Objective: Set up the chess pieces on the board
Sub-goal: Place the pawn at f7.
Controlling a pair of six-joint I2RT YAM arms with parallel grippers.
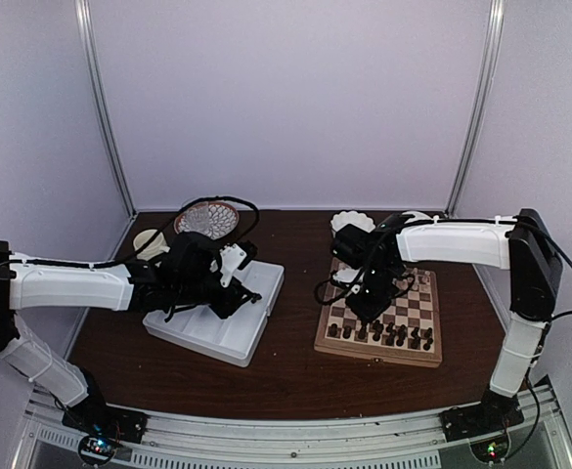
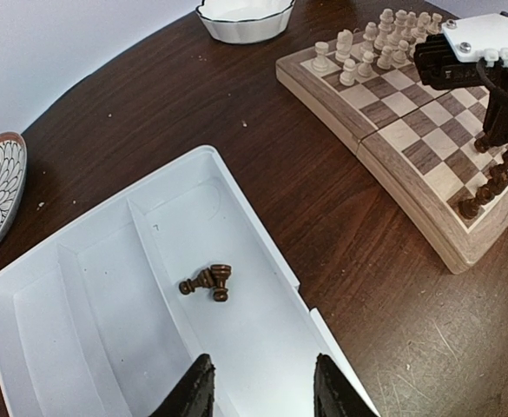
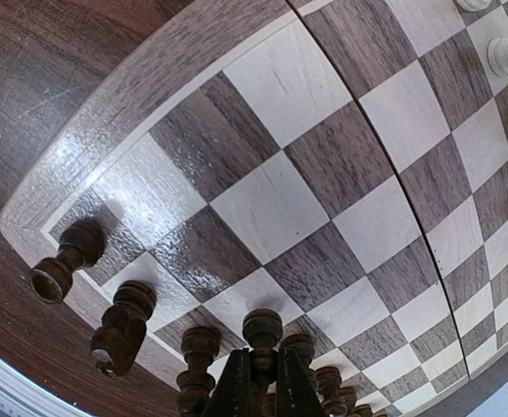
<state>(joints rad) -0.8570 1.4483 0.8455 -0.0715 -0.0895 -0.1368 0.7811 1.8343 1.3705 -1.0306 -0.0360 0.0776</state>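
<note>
The board (image 1: 418,293) is set on the R half of the dark wooden table (image 1: 295,376), w/ most of the dark chess pieces (image 1: 388,335) lined up along its near edge and the pale pieces (image 2: 375,39) ranked along its far edge. The R claw (image 3: 265,382) is held low over the near rows, its jaws pinched narrow on one dark piece (image 3: 262,330), whose round head is seen poking out past the fingertips; whether its base is touching a square can't be told. Other dark pieces are seen standing just beside it, and two more are placed at the board's near corner. The L claw (image 2: 262,393) is held above a white divided tray (image 2: 236,187) on the L half of the table, well apart from the board, fingers partly spread w/ nothing btwn them. Two stray pieces (image 2: 208,281), dark like the rest, are seen lying on their sides in the tray's widest compartment, the one nearest the board; they are touching each other and are found just ahead of the L fingertips. A patterned plate (image 1: 207,217) is set behind the tray and a white scalloped bowl (image 2: 245,17) behind the board, both nr the back edge. A small cream round item (image 1: 149,241) is seen beside the plate; what it is can't be told
</note>
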